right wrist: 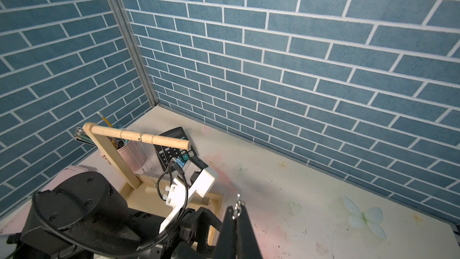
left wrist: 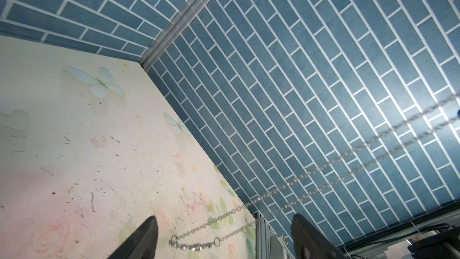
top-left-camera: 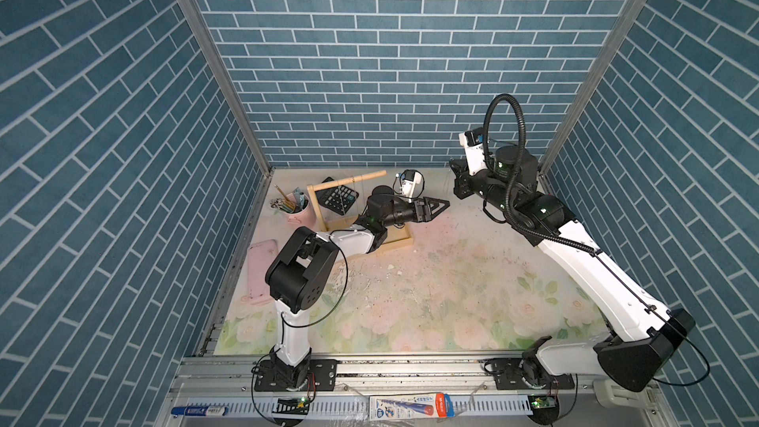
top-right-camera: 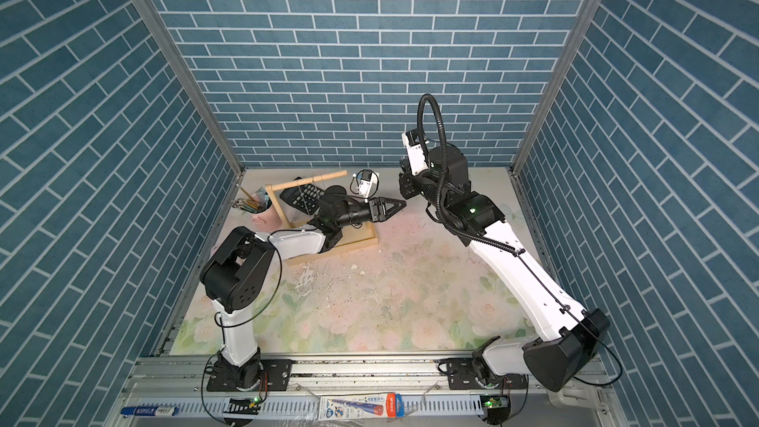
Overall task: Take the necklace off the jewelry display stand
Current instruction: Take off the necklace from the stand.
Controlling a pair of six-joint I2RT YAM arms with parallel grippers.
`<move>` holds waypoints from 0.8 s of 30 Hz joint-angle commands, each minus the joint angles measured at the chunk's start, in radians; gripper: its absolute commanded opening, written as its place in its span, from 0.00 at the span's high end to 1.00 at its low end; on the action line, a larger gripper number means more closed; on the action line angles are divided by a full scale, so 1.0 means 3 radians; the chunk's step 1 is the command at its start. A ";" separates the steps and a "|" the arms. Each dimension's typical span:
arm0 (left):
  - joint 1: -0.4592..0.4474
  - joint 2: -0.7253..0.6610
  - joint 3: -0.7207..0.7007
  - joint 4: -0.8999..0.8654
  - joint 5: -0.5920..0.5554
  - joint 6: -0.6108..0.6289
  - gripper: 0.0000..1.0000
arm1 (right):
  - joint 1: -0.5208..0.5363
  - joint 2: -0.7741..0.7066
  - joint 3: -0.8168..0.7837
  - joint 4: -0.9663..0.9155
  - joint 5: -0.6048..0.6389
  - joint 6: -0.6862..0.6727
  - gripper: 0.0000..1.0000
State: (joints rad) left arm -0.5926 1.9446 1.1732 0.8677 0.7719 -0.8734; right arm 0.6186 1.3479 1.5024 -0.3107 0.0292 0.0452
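**Necklace strung between two pincers, right of stand**

Right pincer (right wrist: 236, 216): held high at far right, fingers pressed together on a silver link of the necklace (left wrist: 193, 245).
Left pincer (left wrist: 224, 220): lower, pointing right, fingers wide apart and gripping nothing. The necklace's jewelled section sits in the gap, touching neither finger, and its two strands run up and away.
Jewelry display stand (right wrist: 118, 158): far left, with the left arm reaching across its tray. Other fine chains (right wrist: 140, 138) drape its top dowel.
Behind it: calculator (right wrist: 169, 155).
To its left: pink pencil cup (right wrist: 129, 158).
Beneath: floral table mat (top-left-camera: 451, 281).
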 commanded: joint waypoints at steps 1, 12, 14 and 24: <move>-0.0029 0.0040 0.0072 0.0219 0.0130 0.0027 0.19 | -0.0021 -0.0104 -0.0023 -0.0003 -0.0031 -0.0038 1.00; -0.0041 0.0088 0.0098 0.0254 0.0198 0.0046 0.32 | -0.0040 -0.0090 -0.0028 0.0014 -0.0044 -0.0027 1.00; -0.0041 0.0098 0.0098 0.0252 0.0198 0.0057 0.32 | -0.0042 -0.0091 -0.0028 0.0018 -0.0053 -0.0028 1.00; -0.0042 0.0139 0.0128 0.0229 0.0184 0.0083 0.31 | -0.0047 -0.0077 -0.0004 0.0013 -0.0072 -0.0027 1.00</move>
State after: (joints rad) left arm -0.5991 1.9675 1.1847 0.9134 0.8127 -0.8661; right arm 0.6098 1.3434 1.5024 -0.3145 0.0208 0.0452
